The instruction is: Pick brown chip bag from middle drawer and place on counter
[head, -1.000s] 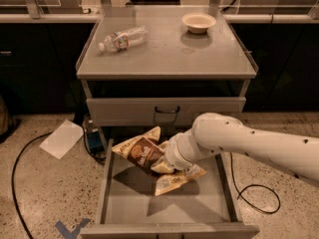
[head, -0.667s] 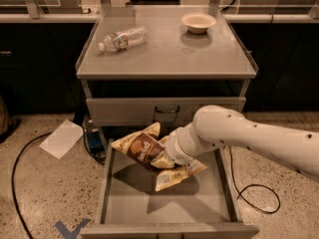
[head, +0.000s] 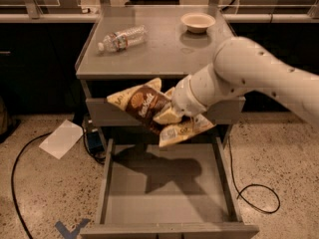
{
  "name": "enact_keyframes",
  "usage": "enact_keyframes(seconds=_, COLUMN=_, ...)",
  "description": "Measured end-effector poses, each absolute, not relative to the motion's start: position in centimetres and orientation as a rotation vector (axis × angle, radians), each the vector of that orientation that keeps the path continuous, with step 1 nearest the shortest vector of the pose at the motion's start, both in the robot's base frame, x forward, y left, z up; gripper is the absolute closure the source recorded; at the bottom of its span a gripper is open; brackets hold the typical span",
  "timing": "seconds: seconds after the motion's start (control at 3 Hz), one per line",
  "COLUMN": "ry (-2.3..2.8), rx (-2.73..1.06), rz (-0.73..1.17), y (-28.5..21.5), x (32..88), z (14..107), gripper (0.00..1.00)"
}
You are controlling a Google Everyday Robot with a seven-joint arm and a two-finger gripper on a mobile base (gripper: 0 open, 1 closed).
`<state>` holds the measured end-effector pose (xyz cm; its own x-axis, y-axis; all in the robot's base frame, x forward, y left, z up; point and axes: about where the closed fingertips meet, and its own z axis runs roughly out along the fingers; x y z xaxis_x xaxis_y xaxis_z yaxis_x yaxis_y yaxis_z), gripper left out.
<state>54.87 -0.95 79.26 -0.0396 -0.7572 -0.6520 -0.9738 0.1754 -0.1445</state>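
My gripper (head: pixel 173 114) clamps the crinkly brown-and-tan chip bag (head: pixel 142 103) in the air above the wide grey metal middle drawer (head: pixel 105 183), just below the front edge of the glossy grey counter (head: pixel 149 54).

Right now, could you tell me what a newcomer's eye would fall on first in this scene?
The white arm reaching in from the right, its gripper clamped on the brown chip bag, held in mid-air. Below it, the middle drawer stands open with the bag's shadow on its floor. On the counter behind are a water bottle, left, and a bowl, right.
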Motion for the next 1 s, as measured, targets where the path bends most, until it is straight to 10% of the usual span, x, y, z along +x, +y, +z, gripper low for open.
enact_keyframes(seconds=1.0, ry=1.798, rx=-1.619, rz=0.388, y=-1.5, x=57.7, z=86.1, gripper=1.0)
